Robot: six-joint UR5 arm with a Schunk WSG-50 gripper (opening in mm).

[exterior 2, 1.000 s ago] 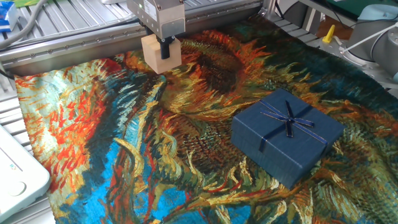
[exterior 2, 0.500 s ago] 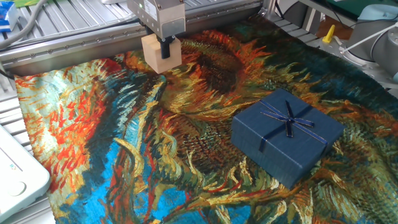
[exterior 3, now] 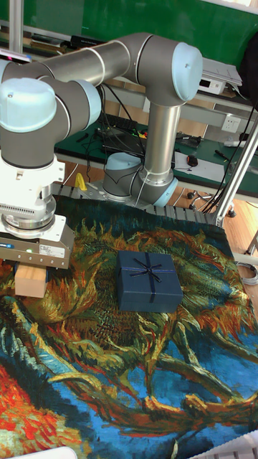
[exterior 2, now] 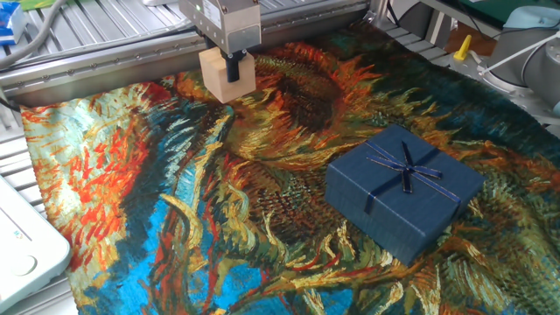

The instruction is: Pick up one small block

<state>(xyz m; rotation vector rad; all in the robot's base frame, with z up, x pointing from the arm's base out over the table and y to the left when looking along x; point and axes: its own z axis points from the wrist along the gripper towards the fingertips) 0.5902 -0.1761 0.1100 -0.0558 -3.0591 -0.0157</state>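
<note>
The large cloth printed with painted sunflowers in orange, yellow and blue (exterior 2: pixel 175 219) covers the table, and its far edge lies near the metal rails. The grey UR5 arm (exterior 3: pixel 107 64) reaches over to the far corner. The flat navy gift box with a ribbon bow (exterior 2: pixel 404 191) sits well apart, with wide free cloth between it and the gripper (exterior 2: pixel 233 77). The small pale tan wooden cube (exterior 2: pixel 226 74) is there near the cloth's edge, and the dark fingers are closed on its sides.
</note>
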